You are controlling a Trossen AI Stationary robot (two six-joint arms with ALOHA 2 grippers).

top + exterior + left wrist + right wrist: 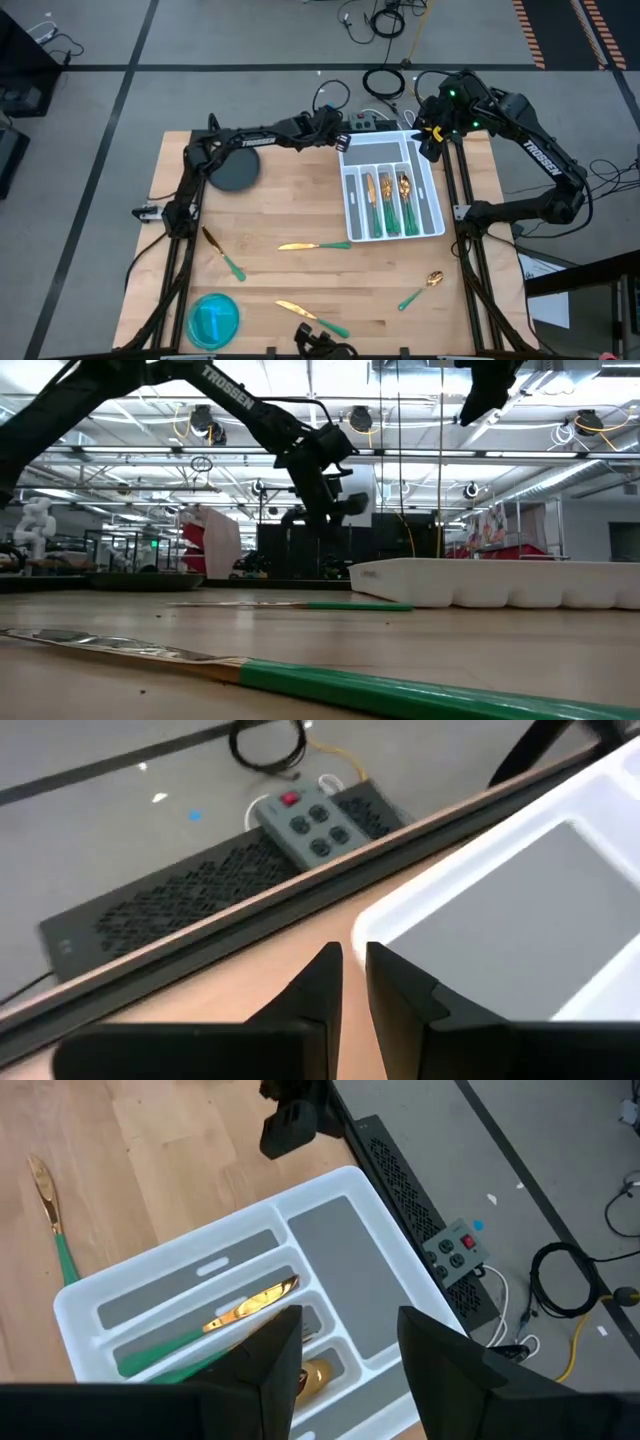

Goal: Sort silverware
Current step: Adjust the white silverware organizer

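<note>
Loose silverware: nearest knife (pixel 312 245) lies crosswise, well down-table from left gripper (pixel 343 142), fingers nearly closed, empty, beside tray (pixel 437 215). Right gripper (pixel 431 135): open, empty, above tray.

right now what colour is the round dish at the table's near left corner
Translucent blue dish, seen best in the high view.

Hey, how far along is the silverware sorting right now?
Partly done. Three pieces already lie in the white tray. Nothing is in hand: the left gripper hangs nearly closed and empty beside the tray's far corner, and the right gripper hovers open above the tray. Four pieces remain on the table, including a spoon and a knife.
</note>
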